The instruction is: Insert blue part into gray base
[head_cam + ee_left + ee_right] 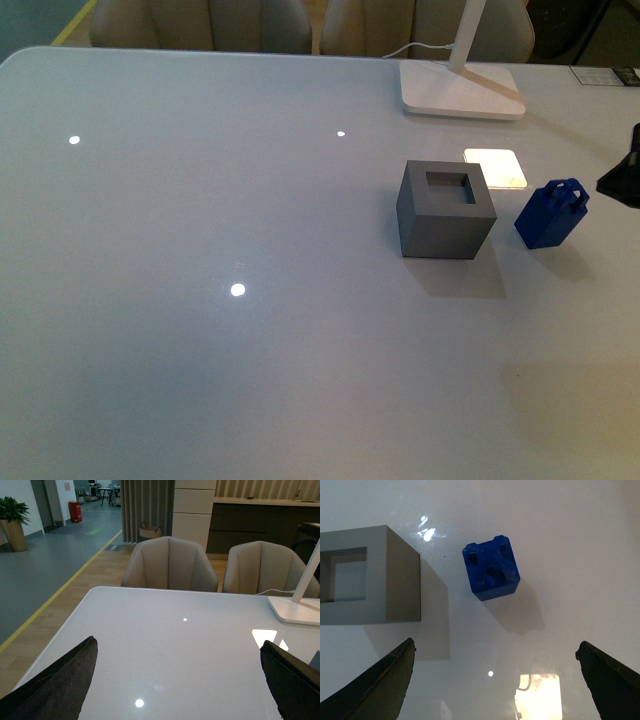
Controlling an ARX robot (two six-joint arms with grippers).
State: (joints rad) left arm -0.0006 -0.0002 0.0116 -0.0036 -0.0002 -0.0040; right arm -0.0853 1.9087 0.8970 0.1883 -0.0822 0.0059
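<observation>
The blue part [551,213] stands on the white table just right of the gray base [446,209], a gray cube with a square hole in its top. In the right wrist view the blue part [491,567] lies beyond my open right gripper [495,680], with the gray base [370,575] beside it. The right gripper shows in the front view as a dark tip [622,180] at the right edge, right of the blue part. My left gripper [180,680] is open and empty over bare table, away from both objects.
A white lamp foot [462,90] with its stem stands behind the gray base, and a bright lamp reflection [495,168] lies on the table between them. Beige chairs [170,565] stand along the table's far edge.
</observation>
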